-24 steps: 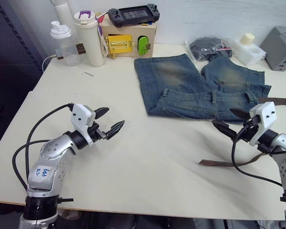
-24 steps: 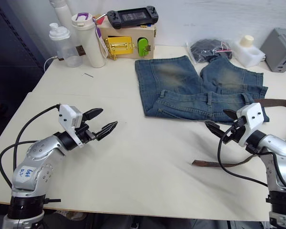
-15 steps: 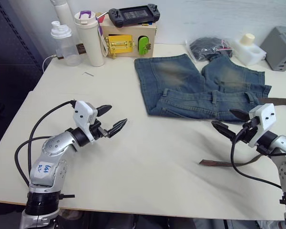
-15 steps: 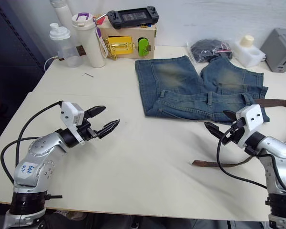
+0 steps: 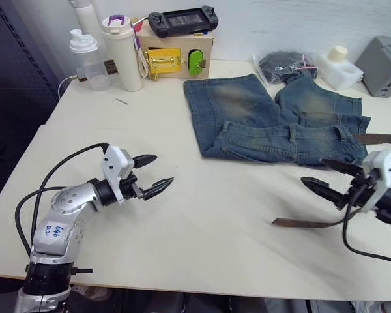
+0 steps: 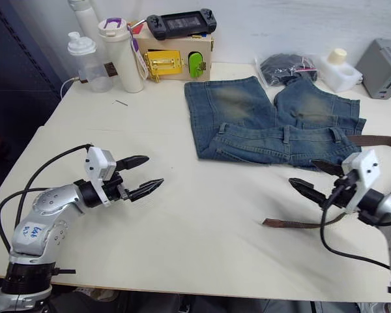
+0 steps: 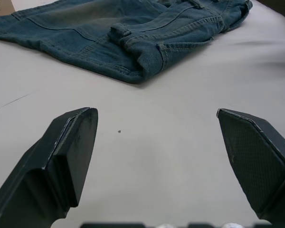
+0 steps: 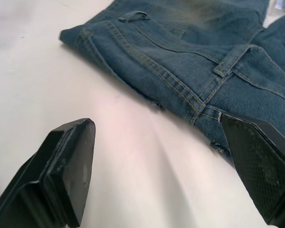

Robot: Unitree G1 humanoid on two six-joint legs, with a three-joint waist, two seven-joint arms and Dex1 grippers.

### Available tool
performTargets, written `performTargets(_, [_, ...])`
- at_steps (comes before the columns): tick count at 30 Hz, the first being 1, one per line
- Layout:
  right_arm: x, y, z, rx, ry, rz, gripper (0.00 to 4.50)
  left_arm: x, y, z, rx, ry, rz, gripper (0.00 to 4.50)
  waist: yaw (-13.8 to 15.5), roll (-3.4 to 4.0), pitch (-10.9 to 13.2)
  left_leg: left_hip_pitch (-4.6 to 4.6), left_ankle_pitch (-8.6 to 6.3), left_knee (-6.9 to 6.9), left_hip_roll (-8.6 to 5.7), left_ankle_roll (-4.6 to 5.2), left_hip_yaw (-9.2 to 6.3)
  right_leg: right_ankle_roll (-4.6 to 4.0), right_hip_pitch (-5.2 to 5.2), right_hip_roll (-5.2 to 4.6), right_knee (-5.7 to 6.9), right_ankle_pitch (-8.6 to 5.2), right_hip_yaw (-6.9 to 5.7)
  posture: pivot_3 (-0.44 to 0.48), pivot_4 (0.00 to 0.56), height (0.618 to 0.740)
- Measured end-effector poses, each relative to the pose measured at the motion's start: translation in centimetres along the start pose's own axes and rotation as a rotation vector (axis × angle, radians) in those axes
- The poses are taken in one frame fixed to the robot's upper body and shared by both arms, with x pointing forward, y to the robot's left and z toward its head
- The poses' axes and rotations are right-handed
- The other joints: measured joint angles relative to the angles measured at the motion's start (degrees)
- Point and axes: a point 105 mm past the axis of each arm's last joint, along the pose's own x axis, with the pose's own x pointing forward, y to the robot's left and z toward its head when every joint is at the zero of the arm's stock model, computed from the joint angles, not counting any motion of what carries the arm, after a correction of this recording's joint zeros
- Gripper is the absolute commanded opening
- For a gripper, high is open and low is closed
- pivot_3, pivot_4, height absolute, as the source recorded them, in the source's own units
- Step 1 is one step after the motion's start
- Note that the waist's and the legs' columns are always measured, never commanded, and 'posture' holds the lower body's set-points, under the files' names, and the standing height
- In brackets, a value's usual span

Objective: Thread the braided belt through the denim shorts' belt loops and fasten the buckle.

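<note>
Tabletop [image 5: 202, 228]: a cream surface is seen against a white wall, with a dark panel at the robot's left.
Head views, far edge: a clear shaker bottle [image 5: 83, 59], a white tumbler [image 5: 122, 52] with a purple lid, a wooden box [image 5: 176, 53] with yellow and green fittings and a black handheld console [image 5: 182, 19] on top are lined up; a black bundle in clear plastic [image 5: 283, 64], a white block [image 5: 339, 68] and a grey box [image 5: 384, 57] are set towards the right.
Head views, denim shorts [image 5: 274, 117]: laid flat on the right half of the tabletop, waistband towards the robot, with belt loops [image 5: 290, 132] visible along it.
Head views, braided belt [image 5: 313, 223]: one end is seen lying on the tabletop near the right hand; another stretch [image 6: 378, 140] is seen beside the right end of the waistband. The buckle cannot be made out.
Head views, left hand [image 5: 153, 175]: held low over bare tabletop, well apart from the shorts, fingers spread, nothing gripped.
Head views, right hand [image 6: 318, 179]: held just in front of the waistband, fingers spread, nothing gripped.
Left wrist view: both fingers [image 7: 66, 156] are seen wide apart over bare tabletop, with the shorts' corner beyond.
Right wrist view: the fingers [image 8: 66, 161] are seen wide apart, with the waistband and a loop [image 8: 232, 59] between and beyond them.
</note>
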Motion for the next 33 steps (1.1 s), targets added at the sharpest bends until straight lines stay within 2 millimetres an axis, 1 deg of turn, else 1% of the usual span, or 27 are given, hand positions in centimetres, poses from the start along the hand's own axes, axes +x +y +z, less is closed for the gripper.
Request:
performTargets(4, [-0.1,0.2,-0.2,0.011,0.006,0.036,4.50,0.1,-0.4,-0.2,-0.003,0.002,-0.038,4.39,-0.1,0.00,0.0,-0.01,0.00,-0.02,0.00,0.00,0.01,0.00,0.00,-0.08,-0.01,0.00,-0.02,0.000,0.150,0.646])
performTargets(7, [-0.3,0.4,0.2,0.009,0.033,0.089,4.50,0.0,-0.6,-0.2,0.003,0.007,-0.062,4.39,0.0,0.03,0.0,-0.01,0.01,-0.01,-0.01,0.01,0.02,-0.01,0.00,-0.10,-0.02,-0.01,-0.03,0.000,0.150,0.646])
performTargets(9, [-0.7,0.8,1.0,0.006,0.059,0.159,4.50,0.0,-0.6,-0.3,0.003,0.008,-0.069,4.39,0.0,0.03,0.0,-0.02,0.01,-0.01,-0.01,0.01,0.03,-0.02,0.01,-0.12,-0.06,-0.01,-0.04,0.000,0.150,0.646])
performTargets(11, [-1.3,1.8,1.9,-0.033,0.133,0.285,4.50,0.1,-0.7,-0.1,0.008,0.005,-0.083,4.39,0.1,0.04,0.0,-0.03,0.00,-0.02,0.01,0.01,0.01,-0.04,0.06,-0.14,-0.15,-0.02,-0.10,0.000,0.150,0.646])
performTargets(14, [-1.6,3.0,2.0,-0.088,0.257,0.436,4.50,0.4,-1.0,0.0,0.014,0.003,-0.103,4.39,-0.1,0.04,0.0,-0.03,0.01,-0.04,0.05,0.03,0.02,-0.05,0.18,-0.13,-0.49,-0.03,-0.19,0.000,0.150,0.646])
performTargets(17, [-1.4,4.0,0.9,-0.130,0.360,0.536,4.50,0.5,-1.6,0.1,0.015,0.005,-0.124,4.39,-0.1,0.04,0.0,-0.03,0.03,-0.10,0.04,0.06,0.02,-0.05,0.24,-0.18,-0.63,-0.03,-0.21,0.000,0.150,0.646])
performTargets(21, [-1.5,3.5,-2.3,-0.257,0.530,0.552,4.50,0.3,-2.5,-0.3,-0.001,0.013,-0.140,4.39,0.0,0.04,0.0,-0.03,0.06,-0.11,-0.04,0.12,0.08,-0.05,0.22,-0.36,-0.62,-0.03,-0.30,0.000,0.150,0.646])
performTargets(24, [-1.8,3.1,-4.1,-0.288,0.581,0.531,3.63,0.2,-2.9,-0.2,-0.001,0.017,-0.144,4.50,0.2,0.04,0.0,-0.07,0.10,-0.11,-0.10,0.20,0.18,-0.04,0.23,-0.60,-0.61,-0.03,-0.56,0.000,0.150,0.646])
performTargets(25, [-2.0,3.3,-4.5,-0.290,0.591,0.535,3.23,0.2,-2.9,-0.2,0.000,0.017,-0.141,4.50,0.3,0.04,0.0,-0.07,0.10,-0.11,-0.10,0.20,0.21,-0.04,0.23,-0.64,-0.60,-0.04,-0.63,0.000,0.150,0.646])
performTargets(26, [-2.1,3.5,-4.9,-0.284,0.598,0.540,2.73,0.2,-2.9,-0.2,-0.002,0.018,-0.139,4.50,0.3,0.04,0.0,-0.07,0.11,-0.11,-0.10,0.20,0.22,-0.04,0.23,-0.66,-0.62,-0.04,-0.69,0.000,0.150,0.646])
performTargets(27, [-2.2,3.6,-5.1,-0.281,0.602,0.542,2.39,0.2,-2.9,-0.2,-0.004,0.020,-0.138,4.50,0.3,0.04,0.0,-0.07,0.11,-0.11,-0.10,0.21,0.23,-0.04,0.23,-0.67,-0.62,-0.04,-0.72,0.000,0.150,0.646])
performTargets(28, [-2.2,3.7,-5.4,-0.283,0.601,0.543,1.83,0.2,-2.9,-0.3,-0.006,0.021,-0.137,4.50,0.3,0.04,0.0,-0.07,0.11,-0.11,-0.10,0.21,0.23,-0.04,0.23,-0.68,-0.62,-0.04,-0.74,0.000,0.150,0.646])
performTargets(29, [-2.2,3.8,-5.5,-0.288,0.596,0.539,1.43,0.2,-2.8,-0.3,-0.007,0.023,-0.135,4.50,0.3,0.04,0.0,-0.07,0.11,-0.11,-0.10,0.21,0.23,-0.04,0.24,-0.68,-0.63,-0.04,-0.76,0.000,0.150,0.646])
performTargets(30, [-2.1,3.9,-5.7,-0.294,0.594,0.537,0.92,0.2,-2.8,-0.3,-0.008,0.023,-0.132,4.50,0.4,0.04,0.0,-0.07,0.11,-0.11,-0.10,0.21,0.23,-0.04,0.24,-0.69,-0.62,-0.04,-0.77,0.000,0.150,0.646])
performTargets(32, [-2.0,4.0,-5.7,-0.303,0.583,0.529,0.02,0.3,-2.8,-0.2,-0.005,0.021,-0.132,4.50,0.5,0.04,0.0,-0.07,0.11,-0.11,-0.10,0.21,0.24,-0.04,0.23,-0.69,-0.62,-0.04,-0.77,0.000,0.150,0.646])
performTargets(33, [-1.9,4.3,-5.7,-0.309,0.577,0.534,0.02,0.3,-2.7,-0.1,-0.003,0.019,-0.133,4.50,0.6,0.04,0.0,-0.07,0.11,-0.10,-0.09,0.21,0.24,-0.04,0.24,-0.69,-0.62,-0.04,-0.79,0.000,0.150,0.646])
